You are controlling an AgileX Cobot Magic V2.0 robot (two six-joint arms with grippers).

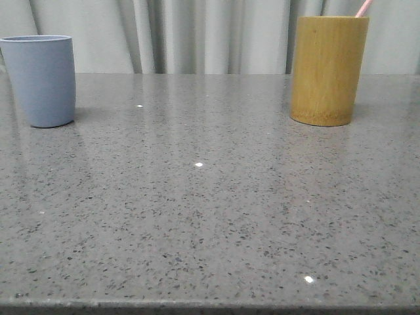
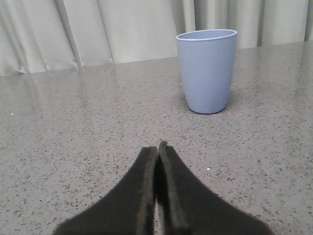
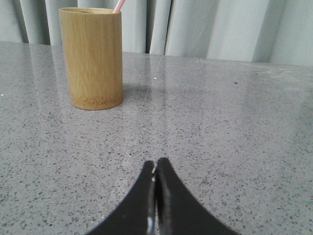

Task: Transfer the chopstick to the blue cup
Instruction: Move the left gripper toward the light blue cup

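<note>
Counter (image 1: 210, 216): grey speckled stone, glossy, with small bright glints; its near edge shows in the front view, and pale curtain folds (image 1: 210, 33) hang behind its far edge.

Blue cup (image 1: 41, 80): upright at the far left of the counter in the front view, its left side cut by the frame edge. The left wrist view shows it whole (image 2: 207, 71), with a rounded base and an open mouth. Its inside is hidden from the front view, and from the left wrist view nothing rises above its rim.

Bamboo cup (image 1: 327, 69): a taller yellow-brown cylinder, upright at the far right, well apart from the blue cup. Its inside is hidden.

Chopstick (image 1: 363, 7): standing in the bamboo cup, leaning. Just a short pale pink piece shows above the rim before the frame cuts it off; the rest is hidden by the cup wall. The right wrist view shows the same short tip (image 3: 119, 6), likewise cut off.

Left fingers (image 2: 157, 149): dark, pressed together with no gap, holding nothing, low over bare counter with the blue cup ahead and apart.

Right fingers (image 3: 156, 165): dark, closed tip to tip, empty, over bare counter with the bamboo cup ahead and apart.
</note>
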